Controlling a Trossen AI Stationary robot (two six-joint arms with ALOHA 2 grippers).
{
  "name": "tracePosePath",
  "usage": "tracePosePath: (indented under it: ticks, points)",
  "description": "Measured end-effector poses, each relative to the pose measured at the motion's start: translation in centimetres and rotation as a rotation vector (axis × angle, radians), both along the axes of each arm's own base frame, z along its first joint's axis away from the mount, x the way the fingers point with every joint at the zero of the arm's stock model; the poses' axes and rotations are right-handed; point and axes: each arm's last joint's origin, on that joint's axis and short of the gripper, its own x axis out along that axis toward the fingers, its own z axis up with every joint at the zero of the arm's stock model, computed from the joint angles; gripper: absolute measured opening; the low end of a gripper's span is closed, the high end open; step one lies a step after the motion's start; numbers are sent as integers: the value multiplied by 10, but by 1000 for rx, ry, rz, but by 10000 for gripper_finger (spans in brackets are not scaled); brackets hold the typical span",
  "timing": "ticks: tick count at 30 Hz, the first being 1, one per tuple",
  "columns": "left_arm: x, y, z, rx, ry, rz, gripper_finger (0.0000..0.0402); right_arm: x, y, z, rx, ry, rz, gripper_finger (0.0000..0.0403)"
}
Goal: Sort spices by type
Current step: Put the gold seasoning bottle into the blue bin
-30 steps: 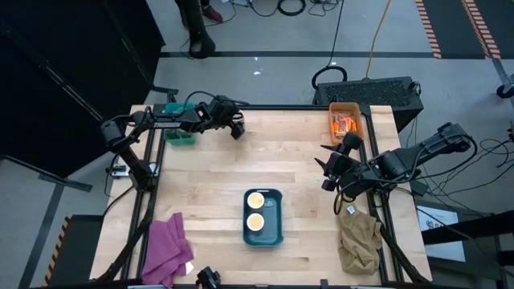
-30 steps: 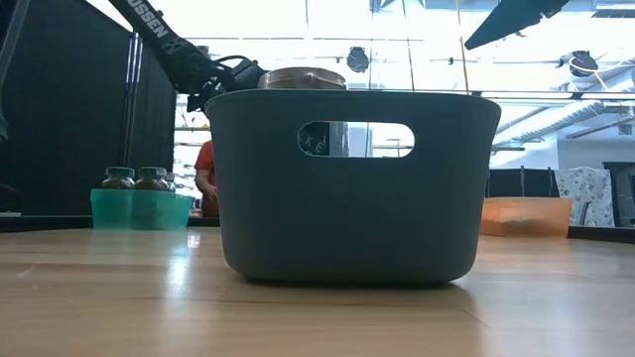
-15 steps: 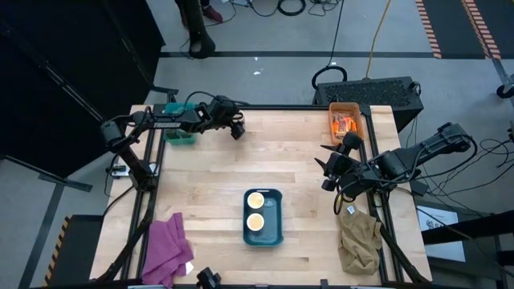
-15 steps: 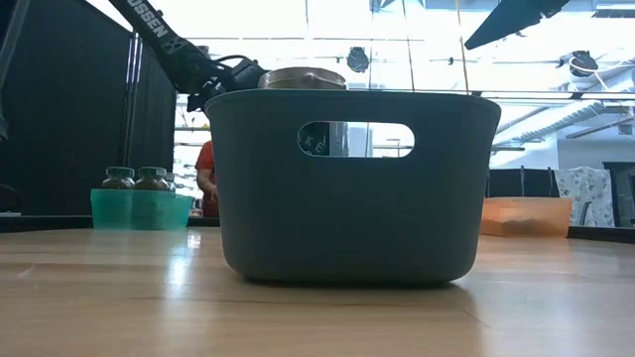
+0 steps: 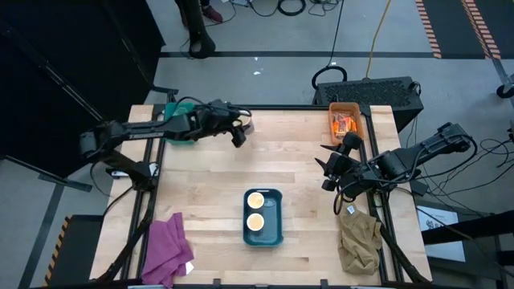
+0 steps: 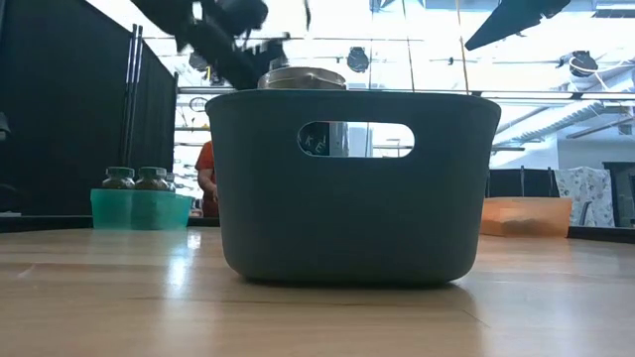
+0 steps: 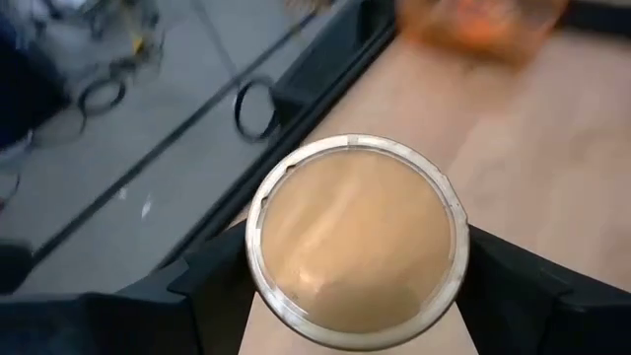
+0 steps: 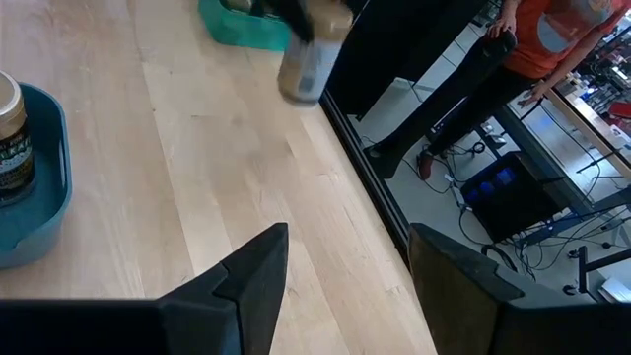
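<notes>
High view gives me the blue bin with two cream-topped jars, well short of my left gripper, which grips a third round cream-topped jar above the table's far edge, arm outstretched; my right gripper waits, fingers parted.

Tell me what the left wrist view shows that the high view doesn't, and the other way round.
Only the left wrist view shows the cream-topped jar close up between the left gripper's fingers. Only the high view shows the blue bin with two cream-topped jars, the purple cloth, the khaki cloth and the right gripper. Both show the orange bin and the wooden table.
</notes>
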Motion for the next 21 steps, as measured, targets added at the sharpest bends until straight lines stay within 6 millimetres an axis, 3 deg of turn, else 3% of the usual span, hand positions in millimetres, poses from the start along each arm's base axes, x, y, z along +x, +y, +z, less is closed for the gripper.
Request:
tracePosePath:
  ticks: [4,9,15,21]
  points:
    - [3,-40,33,4,-66,-88,287,0,0,0,-1,0,0,194]
    - [12,-98,58,32,-118,-216,287,0,0,0,1,-4,1,194]
    - [18,-162,69,31,-138,-356,287,0,0,0,2,-5,0,194]
    - [23,-206,66,-49,-156,-442,287,0,0,0,-5,1,0,194]
